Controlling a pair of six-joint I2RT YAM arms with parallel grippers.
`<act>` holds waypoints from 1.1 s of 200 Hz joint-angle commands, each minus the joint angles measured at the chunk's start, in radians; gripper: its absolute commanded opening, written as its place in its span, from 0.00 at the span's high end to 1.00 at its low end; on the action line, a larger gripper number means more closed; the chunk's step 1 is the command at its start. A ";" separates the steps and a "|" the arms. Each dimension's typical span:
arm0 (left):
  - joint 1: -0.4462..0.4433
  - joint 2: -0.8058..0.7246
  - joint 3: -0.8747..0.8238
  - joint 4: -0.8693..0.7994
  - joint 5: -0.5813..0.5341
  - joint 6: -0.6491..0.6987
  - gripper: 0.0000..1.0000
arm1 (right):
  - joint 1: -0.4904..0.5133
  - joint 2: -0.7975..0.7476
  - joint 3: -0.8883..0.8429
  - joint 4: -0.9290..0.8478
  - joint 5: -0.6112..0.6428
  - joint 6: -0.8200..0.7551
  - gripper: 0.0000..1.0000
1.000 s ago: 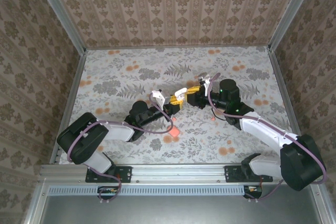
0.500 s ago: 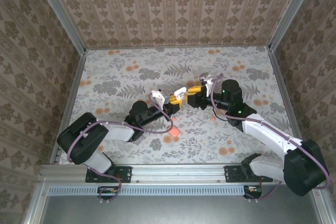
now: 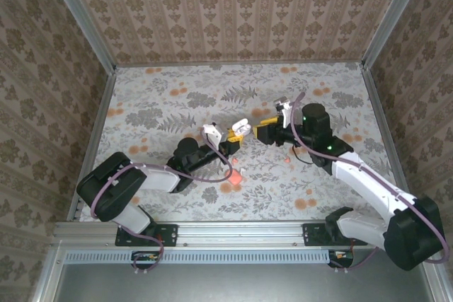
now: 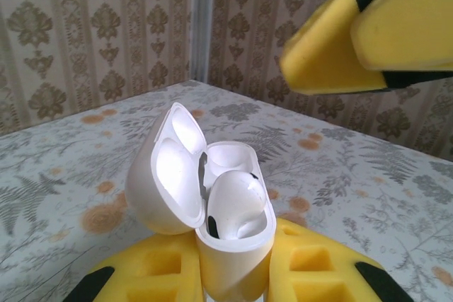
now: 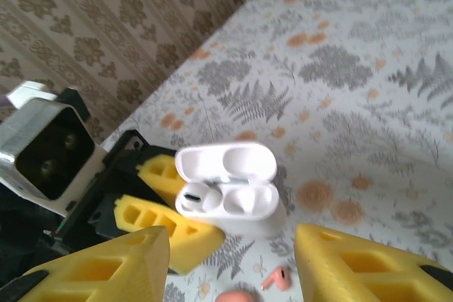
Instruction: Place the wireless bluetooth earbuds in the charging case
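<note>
One earbud point(image 5: 192, 197) in the charging case point(image 5: 230, 196), loose earbud point(image 5: 276, 279) near it.
Your left gripper point(image 4: 233, 277) clamps the case upright for loading; your right gripper point(image 5: 230, 249), parted and empty, hovers beside it.

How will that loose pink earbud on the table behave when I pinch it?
The pink earbud is tiny and rounded, so it may roll or squirt out from the broad fingers of the right end effector. It looks very light; a nudge would probably skid it. Likely rigid, like the white earbud in the charging case.
</note>
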 commanded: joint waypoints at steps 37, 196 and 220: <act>0.022 -0.101 -0.040 -0.090 -0.166 0.021 0.89 | 0.035 0.122 0.142 -0.404 0.024 -0.021 0.53; 0.097 -0.615 -0.100 -0.756 -0.443 0.024 0.89 | 0.258 0.703 0.583 -0.935 0.244 0.345 0.54; 0.117 -0.674 -0.116 -0.787 -0.433 0.028 0.89 | 0.277 0.777 0.618 -0.953 0.267 0.350 0.55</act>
